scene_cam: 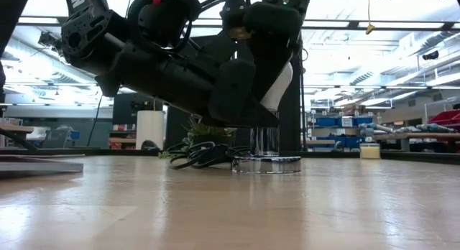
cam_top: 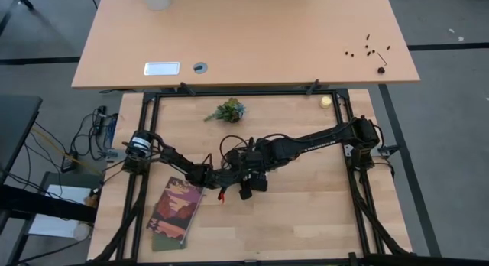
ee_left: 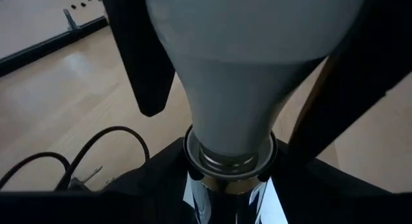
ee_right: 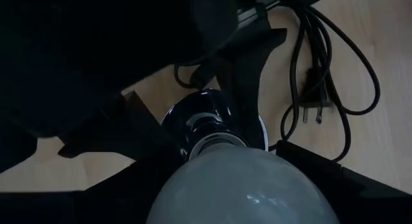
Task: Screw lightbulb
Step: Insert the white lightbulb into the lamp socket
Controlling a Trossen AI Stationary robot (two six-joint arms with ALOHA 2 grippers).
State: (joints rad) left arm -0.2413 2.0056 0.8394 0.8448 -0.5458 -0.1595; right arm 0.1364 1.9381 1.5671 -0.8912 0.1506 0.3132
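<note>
My right gripper (ee_left: 244, 89) is spread around the lightbulb (ee_left: 235, 89), which stands in its socket (ee_left: 228, 163) just ahead — light, slick, fragile; I'd grip the wide frosted belly — gently.

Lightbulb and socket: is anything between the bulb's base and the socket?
Nothing visible. In the left wrist view the lightbulb already sits with its screw base in the socket, with no cord or object between them. The black cord lies beside the base disc.
</note>
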